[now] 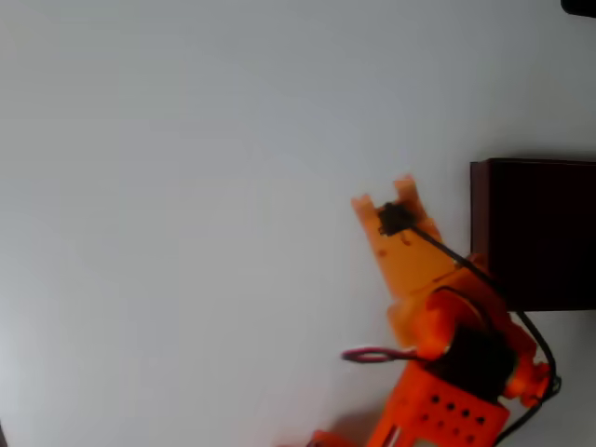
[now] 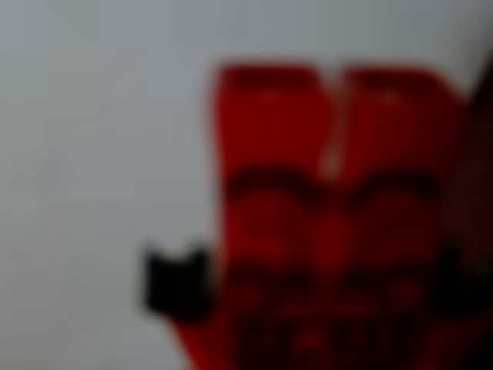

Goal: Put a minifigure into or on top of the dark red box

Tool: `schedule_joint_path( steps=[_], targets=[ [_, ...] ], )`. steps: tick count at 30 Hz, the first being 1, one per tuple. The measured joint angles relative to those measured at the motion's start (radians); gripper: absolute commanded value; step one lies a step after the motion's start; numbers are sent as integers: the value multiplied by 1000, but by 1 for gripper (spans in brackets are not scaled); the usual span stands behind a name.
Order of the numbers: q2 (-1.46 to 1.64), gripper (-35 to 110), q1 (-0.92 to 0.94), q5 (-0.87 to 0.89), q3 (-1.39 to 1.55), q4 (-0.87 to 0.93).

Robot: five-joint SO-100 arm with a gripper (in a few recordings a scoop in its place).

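In the wrist view the minifigure (image 2: 339,223) is very close and badly blurred: a red figure with its two legs pointing up in the picture and a small dark part at its left. No fingers show around it there. In the overhead view my orange gripper (image 1: 385,199) points toward the top of the picture, its two tips a little apart, just left of the dark red box (image 1: 535,233). The box has maroon walls and a near-black inside and is cut off by the right edge. I cannot tell from these views whether the figure is gripped or lying under the gripper.
The white table (image 1: 186,186) spreads wide to the left and above the gripper. A black cable (image 1: 466,265) runs from the wrist back over the arm's orange body (image 1: 456,372) at the bottom right. A dark object (image 1: 579,6) sits at the top right corner.
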Motion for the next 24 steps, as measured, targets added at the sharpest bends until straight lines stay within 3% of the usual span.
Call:
schedule_joint_path(
  steps=[11, 24],
  targets=[
    [-241, 0, 258, -161, -319, 51],
    [-693, 0, 282, -173, -736, 87]
  ],
)
